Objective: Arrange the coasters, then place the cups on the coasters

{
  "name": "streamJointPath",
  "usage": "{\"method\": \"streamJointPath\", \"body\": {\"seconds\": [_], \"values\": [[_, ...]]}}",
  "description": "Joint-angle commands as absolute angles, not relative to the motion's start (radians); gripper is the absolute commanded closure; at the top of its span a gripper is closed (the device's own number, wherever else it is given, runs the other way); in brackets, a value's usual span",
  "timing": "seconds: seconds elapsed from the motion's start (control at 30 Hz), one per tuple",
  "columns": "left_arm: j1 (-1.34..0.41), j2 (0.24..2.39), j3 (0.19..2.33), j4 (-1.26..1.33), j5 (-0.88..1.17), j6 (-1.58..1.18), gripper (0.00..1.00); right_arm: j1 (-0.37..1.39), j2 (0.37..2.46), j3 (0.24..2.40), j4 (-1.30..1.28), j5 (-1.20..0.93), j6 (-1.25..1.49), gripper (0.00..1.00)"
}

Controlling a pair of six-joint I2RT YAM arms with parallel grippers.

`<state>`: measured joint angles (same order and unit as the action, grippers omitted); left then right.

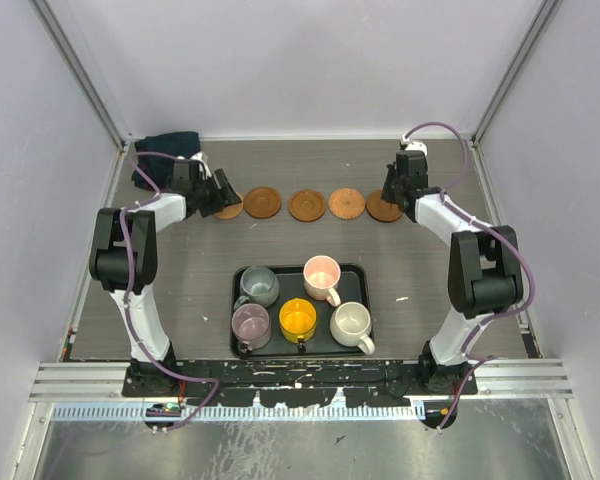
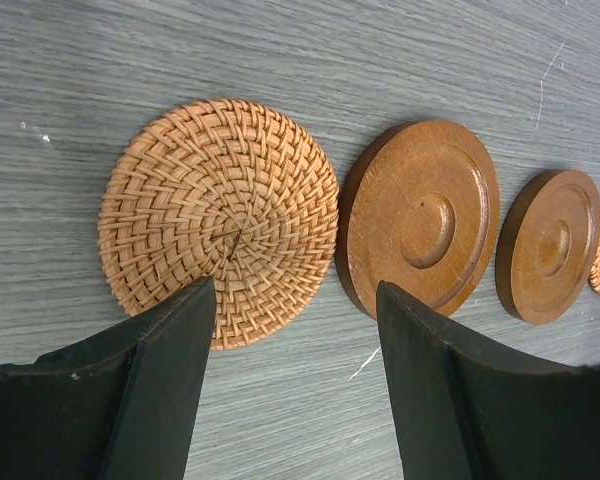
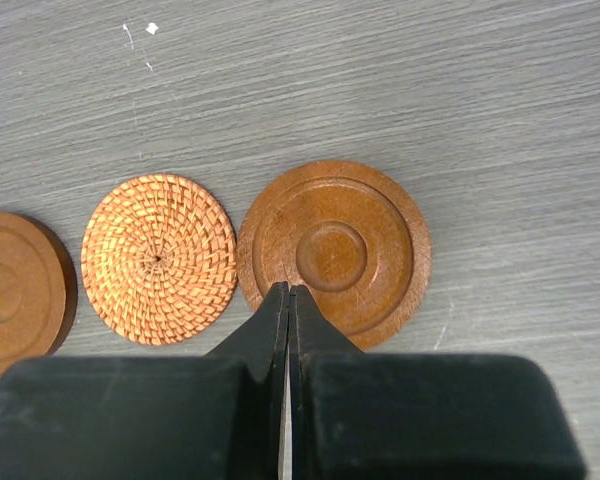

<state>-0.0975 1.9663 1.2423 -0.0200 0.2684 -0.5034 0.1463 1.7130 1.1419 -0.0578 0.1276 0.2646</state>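
Several round coasters lie in a row across the far table, some grooved wood (image 1: 307, 205), some woven (image 1: 346, 203). My left gripper (image 1: 216, 192) hovers at the row's left end, open and empty. In the left wrist view its fingertips (image 2: 295, 290) overlap the near edges of a woven coaster (image 2: 220, 220) and a wooden coaster (image 2: 420, 230). My right gripper (image 1: 392, 190) is shut at the right end, its tip (image 3: 288, 292) over the near edge of the last wooden coaster (image 3: 335, 250), beside a woven coaster (image 3: 158, 258). Several cups stand on the tray: grey-green (image 1: 259, 286), pink (image 1: 322, 273), mauve (image 1: 251, 324), yellow (image 1: 298, 320), cream (image 1: 351, 323).
The black tray (image 1: 365, 290) sits near the middle front of the table. A dark blue cloth (image 1: 170, 148) lies bunched in the far left corner, just behind the left arm. White walls and metal rails close the table on three sides.
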Motion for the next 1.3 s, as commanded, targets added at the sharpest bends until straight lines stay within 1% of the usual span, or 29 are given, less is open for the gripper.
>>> {"method": "streamJointPath", "body": {"seconds": [0.0,0.17,0.63,0.87,1.27], "values": [[-0.091,1.966,1.296,0.001,0.265,-0.475,0.34,0.138,1.782,1.221,-0.013,0.084,0.272,0.99],[-0.085,1.983,1.297,-0.009,0.258,-0.469,0.34,0.137,1.838,1.246,-0.012,0.074,0.277,0.99],[-0.063,1.977,1.277,-0.031,0.207,-0.476,0.34,0.115,1.881,1.232,-0.013,0.092,0.270,0.99],[-0.062,1.969,1.266,-0.027,0.237,-0.484,0.34,0.097,1.894,1.227,-0.013,0.097,0.284,0.99],[-0.062,1.921,1.216,0.059,0.349,-0.530,0.33,0.080,1.930,1.228,-0.009,0.092,0.293,0.99]]}}
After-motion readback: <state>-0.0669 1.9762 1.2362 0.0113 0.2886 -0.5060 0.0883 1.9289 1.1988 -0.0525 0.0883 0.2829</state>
